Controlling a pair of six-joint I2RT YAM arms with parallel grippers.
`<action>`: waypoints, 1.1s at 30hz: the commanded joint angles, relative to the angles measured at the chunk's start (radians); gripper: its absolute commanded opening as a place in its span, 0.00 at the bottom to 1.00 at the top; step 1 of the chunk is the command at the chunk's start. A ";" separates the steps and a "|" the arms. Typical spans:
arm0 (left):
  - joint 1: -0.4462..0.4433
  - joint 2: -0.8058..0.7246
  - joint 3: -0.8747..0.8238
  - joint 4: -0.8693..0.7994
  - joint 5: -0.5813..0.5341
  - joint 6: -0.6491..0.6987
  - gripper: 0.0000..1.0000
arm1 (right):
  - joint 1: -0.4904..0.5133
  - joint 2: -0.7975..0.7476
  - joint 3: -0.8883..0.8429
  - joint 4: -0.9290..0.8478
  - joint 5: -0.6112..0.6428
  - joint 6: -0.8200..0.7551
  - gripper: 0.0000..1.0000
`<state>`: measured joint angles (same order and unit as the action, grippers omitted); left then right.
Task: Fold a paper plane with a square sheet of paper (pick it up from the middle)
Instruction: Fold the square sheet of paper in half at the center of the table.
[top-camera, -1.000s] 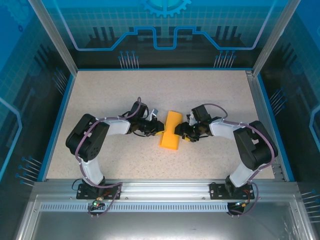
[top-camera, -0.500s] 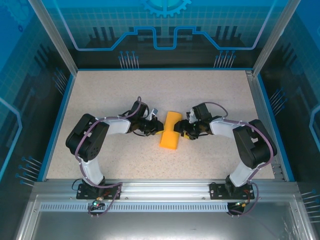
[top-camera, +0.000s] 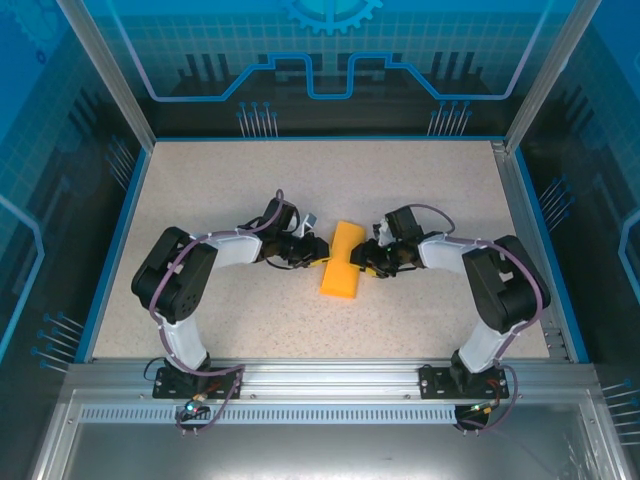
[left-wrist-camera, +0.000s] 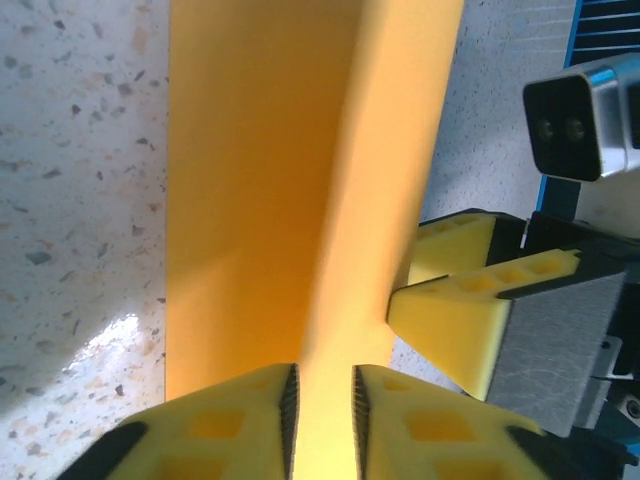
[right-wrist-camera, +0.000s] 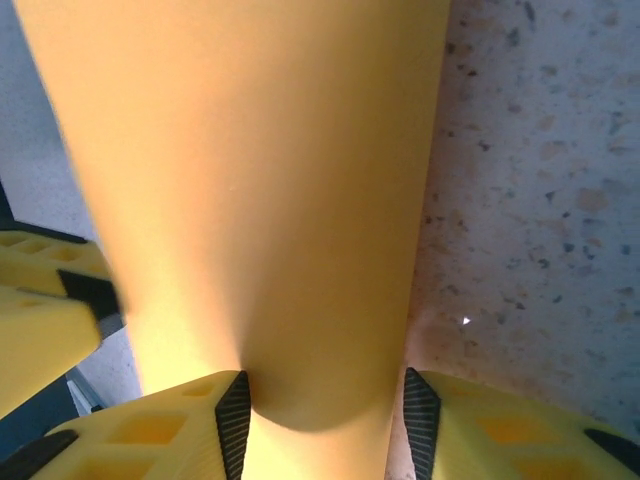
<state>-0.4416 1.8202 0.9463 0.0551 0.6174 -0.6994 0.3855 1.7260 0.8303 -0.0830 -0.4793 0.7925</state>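
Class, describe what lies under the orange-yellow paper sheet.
Speckled table shows around the paper sheet; directly beneath it is hidden. The left gripper and right gripper are at its middle.

Both arms bent inward, grippers meeting head-on.
Left gripper (left-wrist-camera: 320, 405) is partly open at the folded paper sheet (left-wrist-camera: 290, 180); right gripper (right-wrist-camera: 325, 410) clasps it wider.

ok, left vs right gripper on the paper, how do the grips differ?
The left gripper has jaws a little open, loose at the edge of the sheet of paper; the right gripper has them much wider, around a rounded bulge. The left gripper reaches from the sheet's left edge, the right gripper from its right. Both meet it at mid-length.
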 joint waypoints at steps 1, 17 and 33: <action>-0.005 -0.050 -0.005 -0.051 -0.047 0.022 0.37 | -0.004 0.043 0.074 -0.072 -0.003 -0.079 0.47; 0.012 -0.176 -0.062 -0.141 -0.228 0.006 0.52 | 0.015 0.153 0.255 -0.307 0.017 -0.306 0.47; 0.013 -0.161 -0.054 -0.069 -0.117 0.002 0.49 | 0.038 0.223 0.361 -0.453 0.061 -0.392 0.50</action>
<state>-0.4339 1.6600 0.8944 -0.0498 0.4366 -0.7006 0.4061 1.9171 1.1633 -0.4759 -0.4450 0.4168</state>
